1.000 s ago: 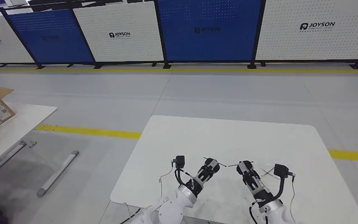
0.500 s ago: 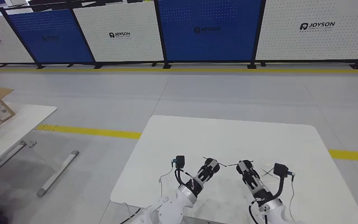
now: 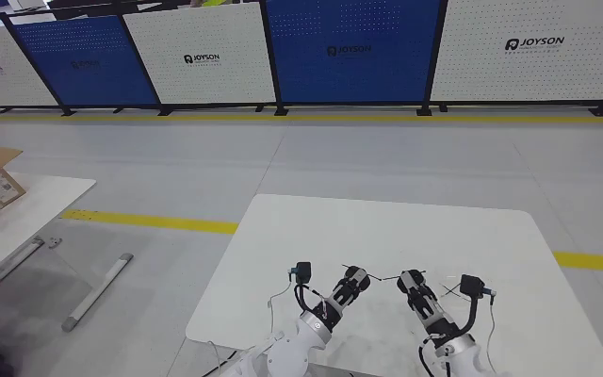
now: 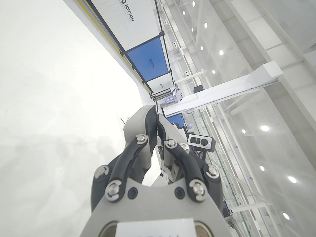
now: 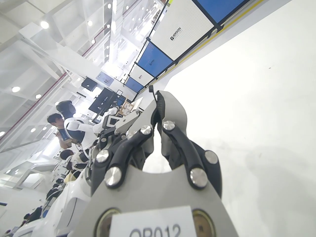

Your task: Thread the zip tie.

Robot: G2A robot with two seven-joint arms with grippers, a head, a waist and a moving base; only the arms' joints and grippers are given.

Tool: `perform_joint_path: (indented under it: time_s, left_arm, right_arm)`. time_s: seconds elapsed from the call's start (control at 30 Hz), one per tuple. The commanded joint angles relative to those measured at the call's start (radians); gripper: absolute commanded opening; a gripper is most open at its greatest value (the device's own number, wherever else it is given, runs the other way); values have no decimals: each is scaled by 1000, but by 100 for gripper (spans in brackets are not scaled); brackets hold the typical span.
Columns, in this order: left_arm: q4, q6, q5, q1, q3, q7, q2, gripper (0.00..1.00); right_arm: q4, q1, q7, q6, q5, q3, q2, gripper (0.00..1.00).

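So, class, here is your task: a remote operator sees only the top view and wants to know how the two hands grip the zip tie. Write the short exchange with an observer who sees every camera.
Operator: Is the right hand closed on the zip tie?
Observer: Yes. The right wrist view shows the right hand shut, with the black end of the zip tie sticking out past its fingertips.
Operator: And the left hand?
Observer: The left wrist view shows the left hand pressed shut as well. A thin black tip, probably the tie, pokes out past its fingertips.
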Motion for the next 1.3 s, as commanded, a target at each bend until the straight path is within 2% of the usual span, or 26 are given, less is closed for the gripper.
perform_joint_path:
  time_s: [0.0, 0.27, 0.4, 0.6, 0.97, 1.27]
  left_arm:
    - [0, 0, 0, 0, 0, 0, 0, 0]
    - [0, 0, 0, 0, 0, 0, 0, 0]
    - [0, 0, 0, 0, 0, 0, 0, 0]
    - [0, 0, 0, 0, 0, 0, 0, 0]
    - [0, 0, 0, 0, 0, 0, 0, 0]
    - [0, 0, 0, 0, 0, 0, 0, 0]
  right_arm:
    - [5, 5, -2, 6, -3, -5, -2, 0]
    - [-13, -20, -25, -17, -10, 7, -4, 0]
    - [-23, -27, -20, -9, -23, 7, -5, 0]
    - [-10, -10, -7, 10, -27, -5, -10, 0]
    - [3, 3, -4, 11, -24, -14, -18, 0]
    - [58, 34, -8, -3, -6, -33, -28, 0]
